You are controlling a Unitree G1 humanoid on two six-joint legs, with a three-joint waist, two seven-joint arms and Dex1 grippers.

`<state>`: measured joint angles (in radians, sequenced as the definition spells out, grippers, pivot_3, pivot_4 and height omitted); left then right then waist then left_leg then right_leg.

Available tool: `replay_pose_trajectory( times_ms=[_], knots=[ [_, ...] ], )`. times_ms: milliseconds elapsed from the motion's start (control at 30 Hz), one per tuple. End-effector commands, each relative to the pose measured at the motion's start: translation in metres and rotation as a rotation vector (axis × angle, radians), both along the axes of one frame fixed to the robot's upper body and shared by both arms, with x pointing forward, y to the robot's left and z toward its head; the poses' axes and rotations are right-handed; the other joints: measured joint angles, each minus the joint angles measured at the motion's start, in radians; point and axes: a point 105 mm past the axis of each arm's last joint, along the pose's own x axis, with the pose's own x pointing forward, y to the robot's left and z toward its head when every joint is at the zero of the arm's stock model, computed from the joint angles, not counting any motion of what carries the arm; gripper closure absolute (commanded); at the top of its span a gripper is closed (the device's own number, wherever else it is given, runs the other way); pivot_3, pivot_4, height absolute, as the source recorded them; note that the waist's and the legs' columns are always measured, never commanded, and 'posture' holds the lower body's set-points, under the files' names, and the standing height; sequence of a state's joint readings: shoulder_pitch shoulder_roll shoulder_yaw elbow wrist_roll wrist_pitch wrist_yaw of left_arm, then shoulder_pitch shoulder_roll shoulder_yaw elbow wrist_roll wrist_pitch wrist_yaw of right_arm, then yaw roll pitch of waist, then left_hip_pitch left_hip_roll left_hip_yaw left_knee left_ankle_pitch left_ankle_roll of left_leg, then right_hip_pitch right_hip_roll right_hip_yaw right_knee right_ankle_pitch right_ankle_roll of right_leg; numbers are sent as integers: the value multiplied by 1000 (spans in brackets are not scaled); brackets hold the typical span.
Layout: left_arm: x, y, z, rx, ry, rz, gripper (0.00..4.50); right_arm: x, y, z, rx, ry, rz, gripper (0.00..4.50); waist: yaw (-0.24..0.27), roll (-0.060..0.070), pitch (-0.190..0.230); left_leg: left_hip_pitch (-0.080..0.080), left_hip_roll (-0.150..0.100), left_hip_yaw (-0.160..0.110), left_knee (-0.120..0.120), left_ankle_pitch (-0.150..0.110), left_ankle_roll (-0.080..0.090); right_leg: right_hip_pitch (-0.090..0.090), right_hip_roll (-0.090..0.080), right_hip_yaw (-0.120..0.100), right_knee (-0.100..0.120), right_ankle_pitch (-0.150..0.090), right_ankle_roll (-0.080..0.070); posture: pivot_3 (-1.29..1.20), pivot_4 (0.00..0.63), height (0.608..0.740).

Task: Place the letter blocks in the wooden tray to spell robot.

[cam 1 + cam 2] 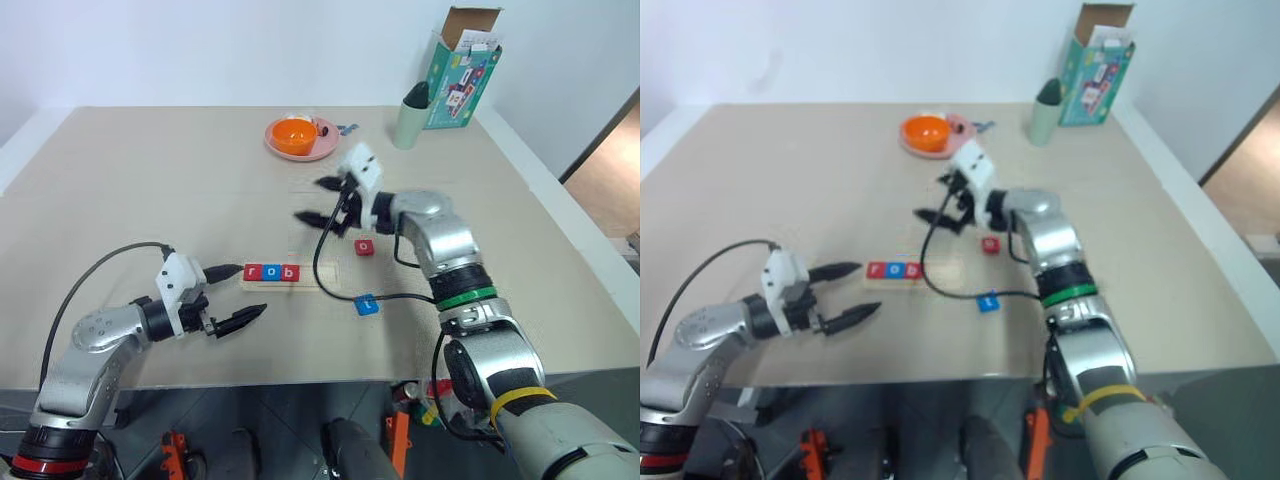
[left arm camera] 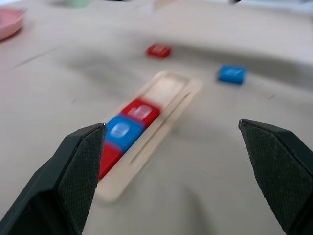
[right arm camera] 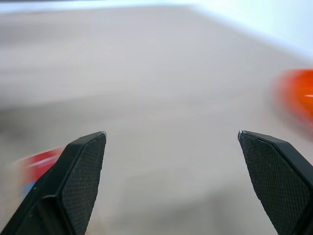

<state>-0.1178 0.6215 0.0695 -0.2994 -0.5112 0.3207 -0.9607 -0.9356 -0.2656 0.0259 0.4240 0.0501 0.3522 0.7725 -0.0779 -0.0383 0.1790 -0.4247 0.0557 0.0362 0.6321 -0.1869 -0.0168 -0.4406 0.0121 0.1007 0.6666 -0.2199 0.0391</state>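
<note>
The wooden tray (image 1: 309,272) lies near the table's front, left of centre. In it sit three letter blocks side by side: a red r (image 1: 252,271), a blue o (image 1: 271,271) and a red b (image 1: 290,272); the tray's right end is bare. A loose red o block (image 1: 365,246) lies right of the tray, and a loose blue t block (image 1: 367,304) lies nearer the front edge. My left gripper (image 1: 252,288) is open at the tray's left end, holding nothing. My right gripper (image 1: 308,200) is open and empty, raised above the table behind the tray.
A pink plate (image 1: 326,148) holding an orange bowl (image 1: 294,135) stands at the back. A pale green cup (image 1: 409,122) and an open carton (image 1: 461,72) stand at the back right. A black cable (image 1: 322,277) crosses the tray's right end.
</note>
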Motion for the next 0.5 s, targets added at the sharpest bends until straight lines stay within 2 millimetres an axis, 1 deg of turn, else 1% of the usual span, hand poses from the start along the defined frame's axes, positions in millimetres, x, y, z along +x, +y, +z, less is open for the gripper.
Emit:
replay_pose_trajectory(
  times_ms=[33,100,233,300,400,433,500],
  knots=[
    [-9,-10,13,33,-24,-99,0,-4,-39,-13,35,-23,-334,36,3,0,0,0,0,-1,0,0,0,0,0,0,0,-1,0,0,150,740],
    [-8,-13,15,46,-33,-112,0,-14,-47,-30,32,5,-451,36,3,0,0,0,0,-1,-1,-1,-1,0,0,0,0,-2,0,0,150,740],
    [-4,-15,15,53,-36,-118,0,-30,-42,-54,31,78,-539,36,-11,1,0,-1,0,0,-2,-1,-2,-3,1,2,1,-1,1,0,150,740],
    [-4,-15,13,61,-34,-122,0,-33,-38,-56,57,99,-553,36,-14,1,0,-1,0,0,-2,-1,-2,-3,1,2,1,0,1,0,150,740],
    [-3,-15,11,76,-34,-127,0,-33,-35,-61,69,137,-578,36,-14,0,0,0,0,-1,0,-1,-2,-1,2,0,1,0,0,0,150,740],
    [-2,-15,11,79,-35,-127,0,-32,-34,-62,75,147,-584,36,-14,1,0,0,0,-2,0,-1,-1,-1,2,0,1,-1,-3,0,150,740],
    [0,-16,10,81,-41,-125,0,-32,-31,-69,72,173,-584,36,-14,0,0,0,0,-1,1,-1,-2,-1,1,1,1,-2,-4,0,150,740]
  ],
)
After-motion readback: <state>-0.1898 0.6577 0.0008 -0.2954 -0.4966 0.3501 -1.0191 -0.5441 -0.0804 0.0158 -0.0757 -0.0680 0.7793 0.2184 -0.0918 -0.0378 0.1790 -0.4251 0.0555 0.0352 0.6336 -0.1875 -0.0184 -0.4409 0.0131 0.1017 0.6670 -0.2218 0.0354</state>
